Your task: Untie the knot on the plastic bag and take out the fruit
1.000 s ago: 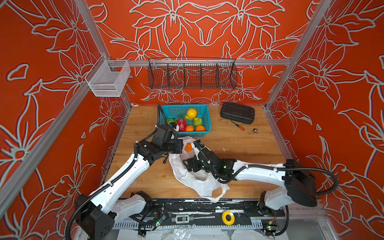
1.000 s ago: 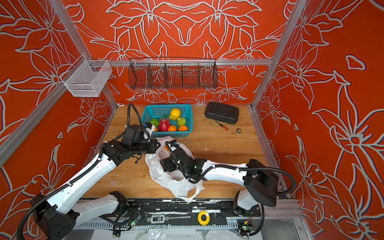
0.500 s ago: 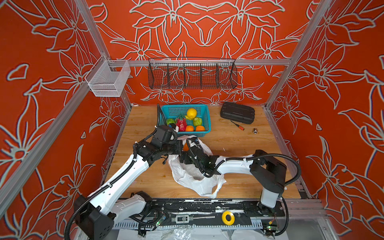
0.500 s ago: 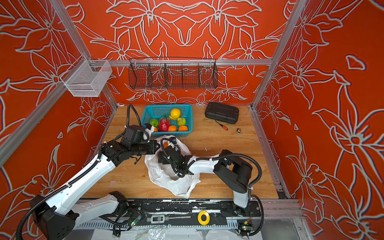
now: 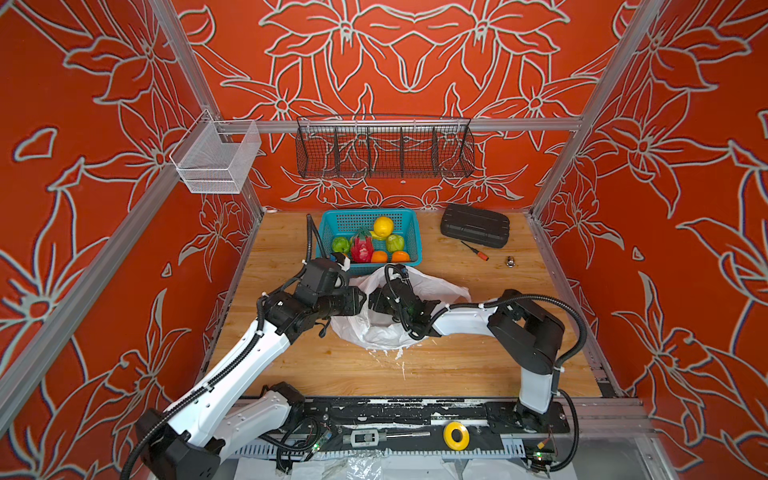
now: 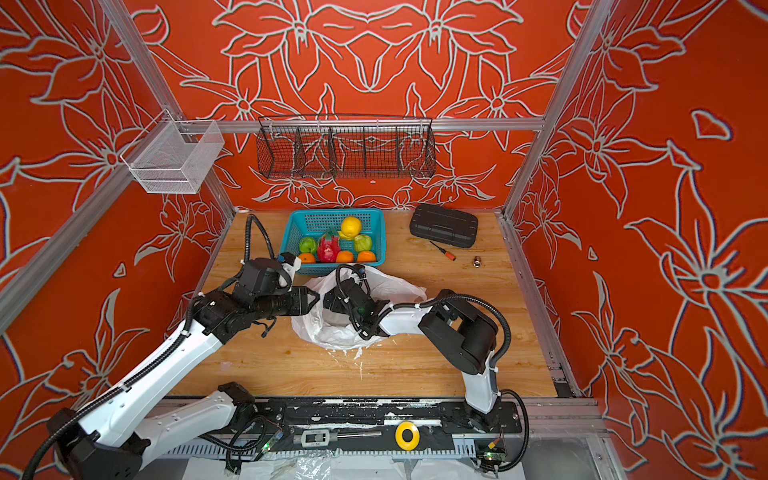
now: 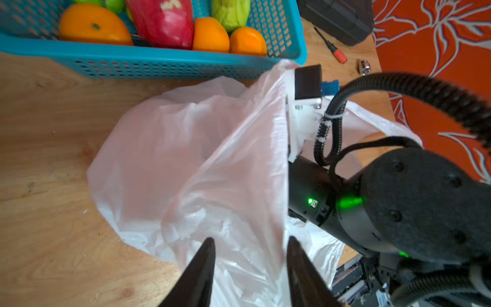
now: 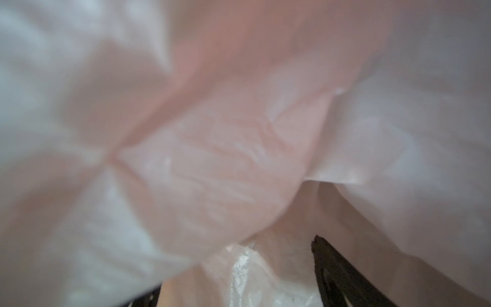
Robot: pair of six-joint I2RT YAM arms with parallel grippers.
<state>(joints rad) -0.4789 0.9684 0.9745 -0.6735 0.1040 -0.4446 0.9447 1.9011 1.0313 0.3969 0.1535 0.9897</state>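
Robot lab cell: aluminium frame, floral walls, wooden tabletop

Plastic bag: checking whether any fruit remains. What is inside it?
The right claw is inside the plastic bag; its wrist view shows only blurred white folds. Fruit shows only in the teal basket. The bag's bottom is hidden by arm and crumpled plastic.
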